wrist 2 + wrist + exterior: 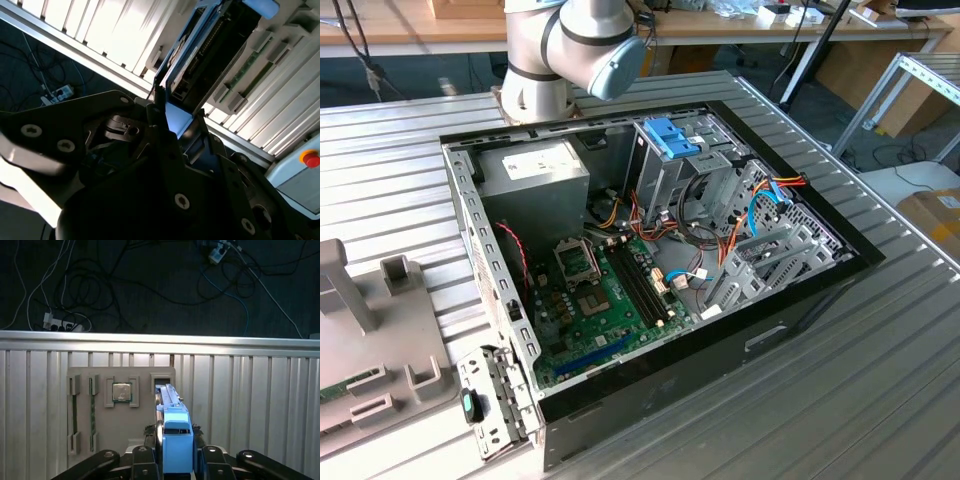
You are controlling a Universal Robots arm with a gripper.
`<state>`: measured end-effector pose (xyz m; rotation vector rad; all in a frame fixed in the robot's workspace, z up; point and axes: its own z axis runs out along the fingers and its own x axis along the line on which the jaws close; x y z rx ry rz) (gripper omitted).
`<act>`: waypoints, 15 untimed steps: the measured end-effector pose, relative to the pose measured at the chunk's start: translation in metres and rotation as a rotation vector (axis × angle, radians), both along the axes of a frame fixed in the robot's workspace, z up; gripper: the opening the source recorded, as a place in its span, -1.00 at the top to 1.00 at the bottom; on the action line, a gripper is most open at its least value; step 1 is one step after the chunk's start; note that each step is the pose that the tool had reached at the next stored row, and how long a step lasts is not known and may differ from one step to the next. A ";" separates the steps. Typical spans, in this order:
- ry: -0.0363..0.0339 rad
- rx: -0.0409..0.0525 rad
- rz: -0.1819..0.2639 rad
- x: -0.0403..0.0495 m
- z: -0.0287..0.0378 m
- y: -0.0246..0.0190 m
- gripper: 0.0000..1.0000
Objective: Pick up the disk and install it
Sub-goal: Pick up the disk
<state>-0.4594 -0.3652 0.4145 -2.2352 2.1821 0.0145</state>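
The disk [177,440] stands on edge in its bright blue carrier, between the black fingers [145,457] of my gripper [178,452]. Its far end is held above the grey holder tray [100,432], clear of its slot. The fingers press against both sides of the carrier, so the gripper is shut on the disk. In the second wrist view the disk [210,50] runs away from the gripper [175,125] toward the tray. The open computer case [800,310] lies on the ribbed table, with its silver drive cage [665,175].
The tray holds a processor [121,392] and a memory stick [92,415]. Beyond the table edge [160,337] lie floor cables and power strips. A blue latch [672,137] tops the drive cage. The arm's base [555,50] stands behind the case.
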 end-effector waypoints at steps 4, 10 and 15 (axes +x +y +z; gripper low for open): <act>-0.0001 0.0000 0.000 0.0000 0.0134 0.0000 0.26; 0.0000 0.0000 0.000 0.0000 0.0135 0.0000 0.26; 0.0001 -0.0001 0.000 0.0000 0.0153 0.0000 0.26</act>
